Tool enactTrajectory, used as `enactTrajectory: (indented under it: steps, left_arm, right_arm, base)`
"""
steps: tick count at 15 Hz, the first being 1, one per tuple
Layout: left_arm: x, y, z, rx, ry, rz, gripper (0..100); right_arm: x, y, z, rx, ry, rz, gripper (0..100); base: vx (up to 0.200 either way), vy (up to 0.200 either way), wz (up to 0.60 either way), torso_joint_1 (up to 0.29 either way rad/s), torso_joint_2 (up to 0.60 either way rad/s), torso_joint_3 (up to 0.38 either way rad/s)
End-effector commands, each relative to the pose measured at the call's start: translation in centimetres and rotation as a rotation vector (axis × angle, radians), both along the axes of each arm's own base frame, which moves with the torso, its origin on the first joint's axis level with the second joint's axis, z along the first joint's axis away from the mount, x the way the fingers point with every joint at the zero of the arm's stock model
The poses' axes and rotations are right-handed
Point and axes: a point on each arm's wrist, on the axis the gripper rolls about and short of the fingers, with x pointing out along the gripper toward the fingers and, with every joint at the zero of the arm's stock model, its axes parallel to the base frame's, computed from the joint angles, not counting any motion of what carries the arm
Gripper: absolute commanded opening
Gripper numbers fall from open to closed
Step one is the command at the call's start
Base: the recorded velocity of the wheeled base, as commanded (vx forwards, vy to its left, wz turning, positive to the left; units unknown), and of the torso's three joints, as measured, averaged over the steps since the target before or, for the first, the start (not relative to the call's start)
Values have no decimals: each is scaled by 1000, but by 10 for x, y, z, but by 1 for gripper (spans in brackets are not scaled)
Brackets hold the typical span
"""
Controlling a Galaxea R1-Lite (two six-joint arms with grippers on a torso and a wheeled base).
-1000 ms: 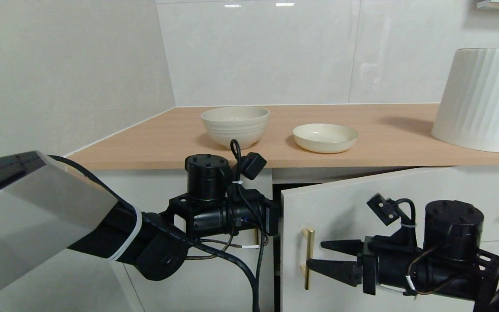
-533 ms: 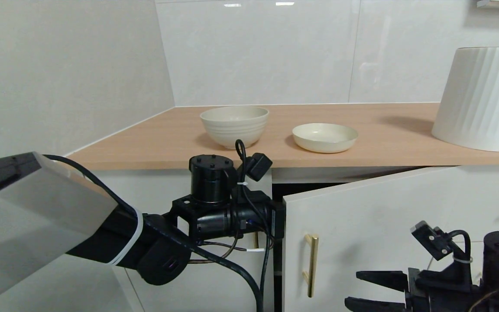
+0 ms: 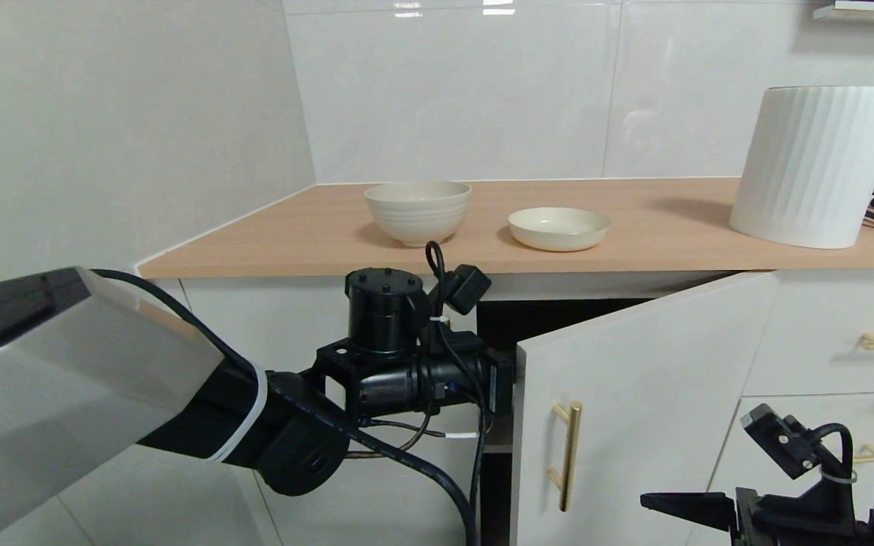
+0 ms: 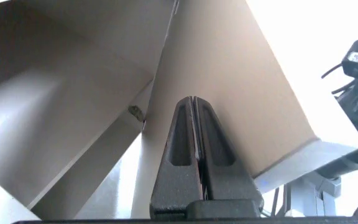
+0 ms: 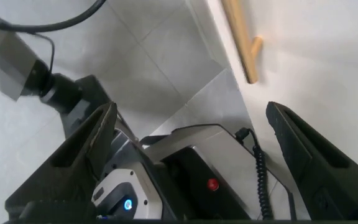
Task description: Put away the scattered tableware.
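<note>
Your left gripper (image 4: 192,106), fingers together, sits behind the white cabinet door (image 3: 634,394) and may slip off its edge. Your right gripper (image 5: 188,115), fingers apart, could snag the brass bar handle (image 3: 567,455).

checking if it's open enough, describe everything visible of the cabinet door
The cabinet door is a plain white flat panel, painted-looking, with a vertical brass-coloured bar handle near its free edge. Hinged on the right under the wooden countertop, it stands partly open over a dark interior. The left gripper, shut, sits behind its free edge.
</note>
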Motion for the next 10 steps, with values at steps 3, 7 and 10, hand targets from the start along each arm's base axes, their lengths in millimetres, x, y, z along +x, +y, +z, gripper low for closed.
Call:
enactTrajectory:
  steps: [3, 7, 10]
  left_arm:
    - [-3, -5, -2, 7, -2, 10, 0]
    - [-7, -8, -2, 11, 1, 10, 0]
    - [-5, -12, -5, 12, 2, 6, 0]
  right_arm:
    - [-3, -1, 5, 13, -20, 2, 100]
    - [-4, -2, 6, 17, -27, 3, 100]
    - [-4, -2, 7, 19, -30, 3, 100]
  base:
    - [0, 0, 0, 0, 0, 0]
    - [-100, 0, 0, 1, 0, 1]
    - [-67, 0, 0, 4, 2, 1]
